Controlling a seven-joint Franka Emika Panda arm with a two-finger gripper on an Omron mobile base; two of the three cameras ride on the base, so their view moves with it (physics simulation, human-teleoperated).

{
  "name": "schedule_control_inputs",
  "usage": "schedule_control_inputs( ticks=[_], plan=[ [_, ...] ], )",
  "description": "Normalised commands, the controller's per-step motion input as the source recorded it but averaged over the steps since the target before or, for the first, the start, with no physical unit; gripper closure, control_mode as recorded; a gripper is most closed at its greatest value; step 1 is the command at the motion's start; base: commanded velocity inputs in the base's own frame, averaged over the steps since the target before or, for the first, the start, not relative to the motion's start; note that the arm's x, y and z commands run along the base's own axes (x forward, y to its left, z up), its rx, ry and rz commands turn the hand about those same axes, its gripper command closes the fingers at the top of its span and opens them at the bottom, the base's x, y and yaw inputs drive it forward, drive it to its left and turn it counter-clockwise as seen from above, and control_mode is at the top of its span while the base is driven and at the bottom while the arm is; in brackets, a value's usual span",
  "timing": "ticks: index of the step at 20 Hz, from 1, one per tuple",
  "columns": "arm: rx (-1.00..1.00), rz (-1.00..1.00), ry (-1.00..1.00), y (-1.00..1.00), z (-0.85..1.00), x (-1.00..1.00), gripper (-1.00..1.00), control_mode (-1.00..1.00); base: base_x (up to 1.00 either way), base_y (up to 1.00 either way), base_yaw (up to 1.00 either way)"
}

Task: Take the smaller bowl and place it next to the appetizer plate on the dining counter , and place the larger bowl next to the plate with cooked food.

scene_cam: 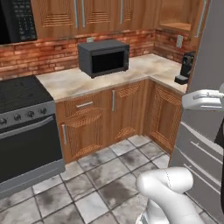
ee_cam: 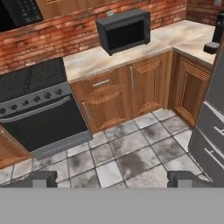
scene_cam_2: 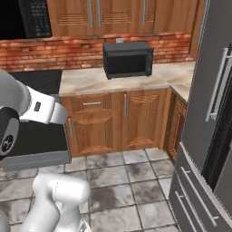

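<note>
The hand [ee_cam: 112, 179] is spread wide and holds nothing: in the hand view its two dark fingertips [ee_cam: 40, 178] rise far apart at the bottom edge, at about 7 and 5 o'clock, with grey floor tiles [ee_cam: 131, 162] between them.

The bowls, the plates and the dining counter cannot be seen from here, so their look and place cannot be told.

What lies ahead is a kitchen corner. A black microwave [scene_cam: 104, 57] stands on the beige marble counter [scene_cam: 70, 83], toward 12 o'clock in the left base view, in front of a red brick wall [scene_cam: 39, 54]. Below the counter run wooden cabinets [scene_cam: 113, 116] with metal handles. A black stove [scene_cam: 24, 127] with an oven door sits at 9 o'clock, just beside the cabinets. At 3 o'clock stands a grey refrigerator [scene_cam_2: 213, 113], and a dark coffee machine [scene_cam: 186, 68] rests on the counter near it. Wooden wall cabinets [scene_cam_2: 118, 16] hang above the brick at 12 o'clock.
</note>
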Motion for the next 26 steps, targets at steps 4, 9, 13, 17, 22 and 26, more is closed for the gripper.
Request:
schedule_control_inputs(
  ticks=[4,9,13,17,22,26],
  plan=[
    [0.0,0.0,0.0,0.0,0.0,0.0,-1.0,1.0,0.96,0.0,-0.37],
    [0.0,0.0,0.0,0.0,0.0,0.0,-1.0,1.0,0.82,0.0,-0.38],
    [0.0,0.0,0.0,0.0,0.0,0.0,-1.0,1.0,0.75,0.0,-0.36],
    [0.0,0.0,0.0,0.0,0.0,0.0,-1.0,1.0,0.82,0.0,-0.36],
    [0.0,0.0,0.0,0.0,0.0,0.0,-1.0,1.0,0.85,0.0,-0.39],
    [0.0,0.0,0.0,0.0,0.0,0.0,-1.0,1.0,0.87,0.04,-0.4]
  ],
)
